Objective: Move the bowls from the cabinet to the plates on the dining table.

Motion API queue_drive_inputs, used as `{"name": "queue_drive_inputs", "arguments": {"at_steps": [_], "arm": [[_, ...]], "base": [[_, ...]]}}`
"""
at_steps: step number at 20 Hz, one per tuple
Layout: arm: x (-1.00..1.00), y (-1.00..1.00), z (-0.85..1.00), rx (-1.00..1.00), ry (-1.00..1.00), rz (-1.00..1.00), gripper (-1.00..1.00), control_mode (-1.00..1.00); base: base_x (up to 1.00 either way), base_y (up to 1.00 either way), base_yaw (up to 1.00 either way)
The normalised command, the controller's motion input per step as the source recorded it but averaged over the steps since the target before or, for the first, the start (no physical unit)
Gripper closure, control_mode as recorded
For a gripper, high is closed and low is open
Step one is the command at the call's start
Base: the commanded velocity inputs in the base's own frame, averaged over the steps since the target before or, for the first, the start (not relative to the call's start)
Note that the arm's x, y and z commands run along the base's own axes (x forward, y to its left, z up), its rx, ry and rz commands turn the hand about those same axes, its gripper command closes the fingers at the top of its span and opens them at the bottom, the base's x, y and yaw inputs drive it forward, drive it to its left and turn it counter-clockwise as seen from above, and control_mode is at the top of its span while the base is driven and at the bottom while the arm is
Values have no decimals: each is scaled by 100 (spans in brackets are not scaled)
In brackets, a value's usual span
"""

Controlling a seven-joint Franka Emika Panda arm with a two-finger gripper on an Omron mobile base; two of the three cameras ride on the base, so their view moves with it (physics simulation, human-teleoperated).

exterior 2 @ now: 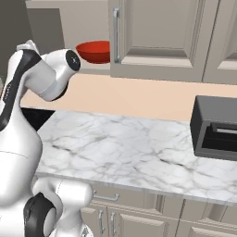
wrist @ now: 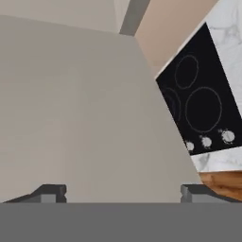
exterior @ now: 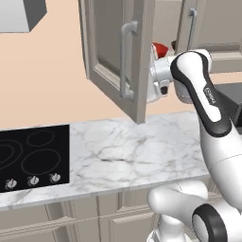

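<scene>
Open cabinet, red bowl, cooktop

We see a glossy red bowl in a grey-beige cabinet whose door handles are silver. Our arm is white with dark joints. The counter is white marble veined in grey, and the cooktop is black with thin grey rings and silvery knobs. The wall is peach. A dark grey box sits on the counter. The drawer fronts are beige.
</scene>
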Motion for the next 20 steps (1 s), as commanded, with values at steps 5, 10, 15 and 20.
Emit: {"name": "queue_drive_inputs", "arguments": {"at_steps": [5,10,15,20], "arm": [[0,94,0,-5,0,7,-100,-100],[0,68,0,-2,0,5,-100,-100],[-5,3,0,-6,-2,1,-100,-100],[-44,-10,0,-22,-13,0,-100,-100]], "base": [[0,0,0],[0,0,0],[0,0,0],[0,0,0]]}}
